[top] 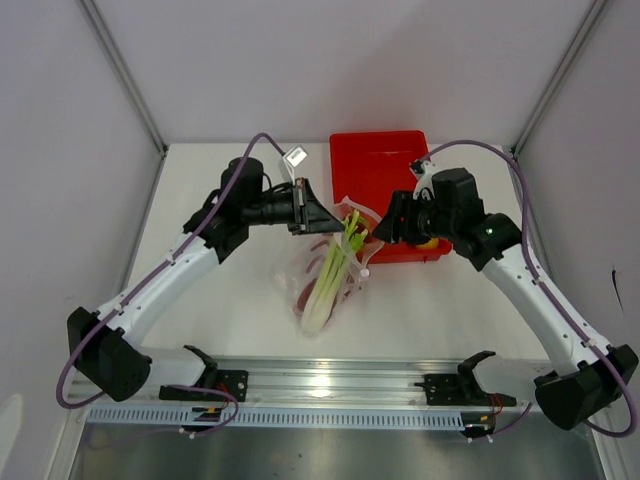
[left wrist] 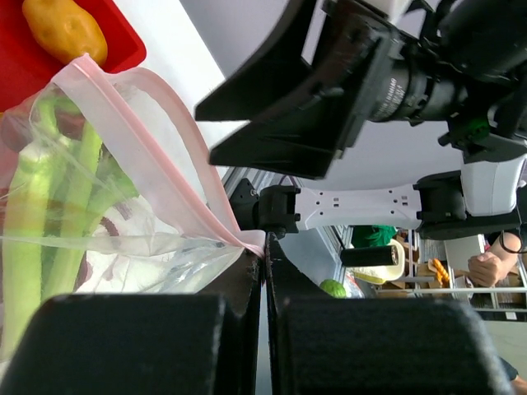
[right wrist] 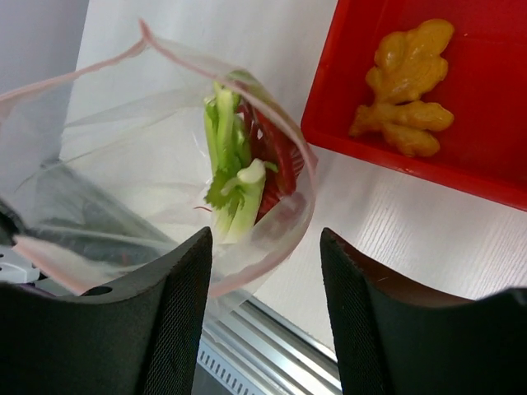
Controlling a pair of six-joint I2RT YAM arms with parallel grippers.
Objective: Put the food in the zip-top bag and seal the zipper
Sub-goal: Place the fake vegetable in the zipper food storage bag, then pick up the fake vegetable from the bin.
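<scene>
TOP VIEW
Surface: white tabletop (top: 240, 325); silver rail (top: 330, 385) along the near edge.
Room: pale grey walls on 3 sides, close in.
Count: 2 arms, 1 red rectangular plastic tray (top: 370, 160) far centre-right, 1 clear floppy zip-top bag (top: 300, 272) mid-table, just left of the tray.
Food: 1 green-and-white leek-like stalk (top: 328, 285) lying in the bag, leafy end twd the tray.
Left claw (top: 333, 222): at the bag's far edge; can't tell its state from here.
Right claw (top: 380, 235): over the tray's near-left part, beside the bag mouth.

LEFT WRIST
Left claw: fingers pressed together, clamped on the end of the thin pinkish zipper strip (left wrist: 140, 140).
Bag: hangs left of the fingers, stalk inside.
Tray: top-left corner of the view, 1 smooth yellow-orange piece (left wrist: 64, 29) in it.

RIGHT WRIST
Right claw: fingers apart, nothing btwn them.
Bag: mouth gaping; inside are 1 stalk and 1 long red toy lobster (right wrist: 280, 156), touching side by side.
Tray: 1 lumpy yellow-orange piece (right wrist: 408, 82), outside the bag.
Surface: white wood-grain top btwn bag and tray.
</scene>
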